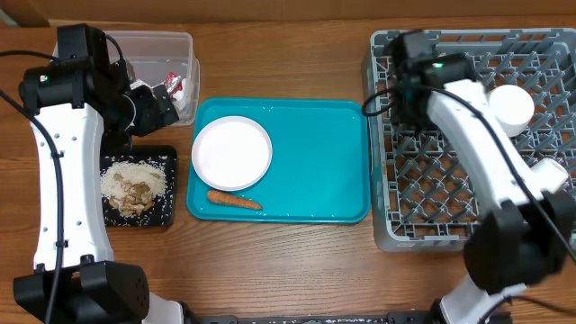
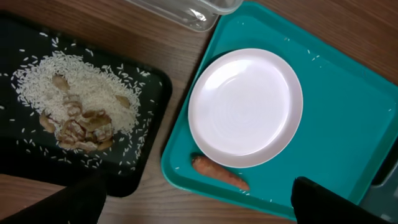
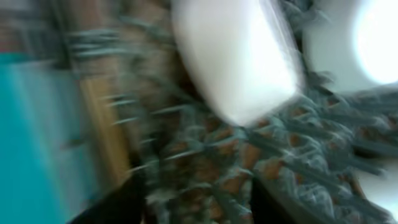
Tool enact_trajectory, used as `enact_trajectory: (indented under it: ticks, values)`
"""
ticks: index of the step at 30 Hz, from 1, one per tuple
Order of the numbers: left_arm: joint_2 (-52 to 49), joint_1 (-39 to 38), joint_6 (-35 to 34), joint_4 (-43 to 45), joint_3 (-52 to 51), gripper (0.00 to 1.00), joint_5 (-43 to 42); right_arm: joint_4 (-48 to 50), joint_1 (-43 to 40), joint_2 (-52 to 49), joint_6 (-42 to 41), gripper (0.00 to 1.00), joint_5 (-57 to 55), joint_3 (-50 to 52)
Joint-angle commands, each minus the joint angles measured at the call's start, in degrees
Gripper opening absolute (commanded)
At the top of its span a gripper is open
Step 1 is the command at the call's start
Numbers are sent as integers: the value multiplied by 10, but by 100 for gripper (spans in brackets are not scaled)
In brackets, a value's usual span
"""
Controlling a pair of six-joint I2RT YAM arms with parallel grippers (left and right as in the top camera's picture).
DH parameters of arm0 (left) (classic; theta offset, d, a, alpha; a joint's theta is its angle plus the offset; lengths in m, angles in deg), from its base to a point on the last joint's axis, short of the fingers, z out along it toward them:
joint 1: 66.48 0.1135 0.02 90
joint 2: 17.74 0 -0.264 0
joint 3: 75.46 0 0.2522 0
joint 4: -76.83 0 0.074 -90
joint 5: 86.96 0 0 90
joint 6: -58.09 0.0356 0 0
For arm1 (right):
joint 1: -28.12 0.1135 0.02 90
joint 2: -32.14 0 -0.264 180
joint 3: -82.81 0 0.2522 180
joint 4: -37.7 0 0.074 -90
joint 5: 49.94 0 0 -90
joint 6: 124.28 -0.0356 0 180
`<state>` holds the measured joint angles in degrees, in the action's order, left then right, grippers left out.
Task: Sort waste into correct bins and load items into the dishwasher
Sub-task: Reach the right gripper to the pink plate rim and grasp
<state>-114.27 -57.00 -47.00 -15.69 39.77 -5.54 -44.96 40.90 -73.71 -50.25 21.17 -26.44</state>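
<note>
A pale plate (image 1: 231,152) and an orange carrot (image 1: 234,200) lie on the teal tray (image 1: 315,171). The black tray (image 1: 164,216) holds rice scraps (image 1: 133,183). The clear tub (image 1: 166,42) holds a red wrapper (image 1: 173,84) and white wads. My left gripper (image 1: 151,104) hovers open and empty between the tub and the black tray. Its wrist view shows the plate (image 2: 245,107), the carrot (image 2: 219,173), the rice (image 2: 81,106) and the open fingers (image 2: 199,205). My right gripper (image 1: 402,90) is over the left side of the grey rack (image 1: 405,193). Its blurred wrist view shows open fingers (image 3: 196,205) above the lattice.
A white cup (image 1: 513,106) and a white bowl (image 1: 551,171) sit in the rack. A white dish (image 3: 236,56) shows blurred in the right wrist view. The tub's corner (image 2: 193,14) is at the top of the left wrist view.
</note>
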Motion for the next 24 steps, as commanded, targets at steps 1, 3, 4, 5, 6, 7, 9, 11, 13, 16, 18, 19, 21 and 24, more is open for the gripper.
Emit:
enact_trajectory:
  ticks: [1,3,4,5,6,7,9,11,13,16,18,19,21,24]
  values:
    - [6,-2,-1,-9,9,97,19,26,2,40,103,59,281,-21]
    - [6,-2,-2,-11,8,97,19,38,11,38,102,59,349,-21]
    - [6,-2,-2,-12,8,97,19,45,19,35,102,60,370,-20]
    - [6,-2,-2,-12,7,97,19,52,28,32,102,59,375,-20]
    - [6,-2,-2,-12,6,97,19,60,41,28,100,59,374,-20]
    - [6,-2,-2,-13,6,97,19,71,56,22,100,60,372,-20]
    - [6,-2,-2,-12,6,97,19,89,83,11,100,61,369,-20]
    - [6,-2,-2,-12,6,98,19,105,110,-4,91,60,364,-20]
    - [6,-2,-2,-12,6,98,19,121,134,-24,60,60,339,-20]
    - [6,-2,-2,-12,6,98,19,144,163,-58,50,60,321,-20]
    - [6,-2,-2,-12,6,98,19,162,181,-84,42,59,300,-20]
    - [6,-2,-2,-12,6,98,19,171,190,-97,35,59,282,-20]
    - [6,-2,-2,-12,6,98,19,187,208,-126,35,59,248,-20]
    - [6,-2,-2,-12,6,98,19,212,229,-161,35,59,229,-20]
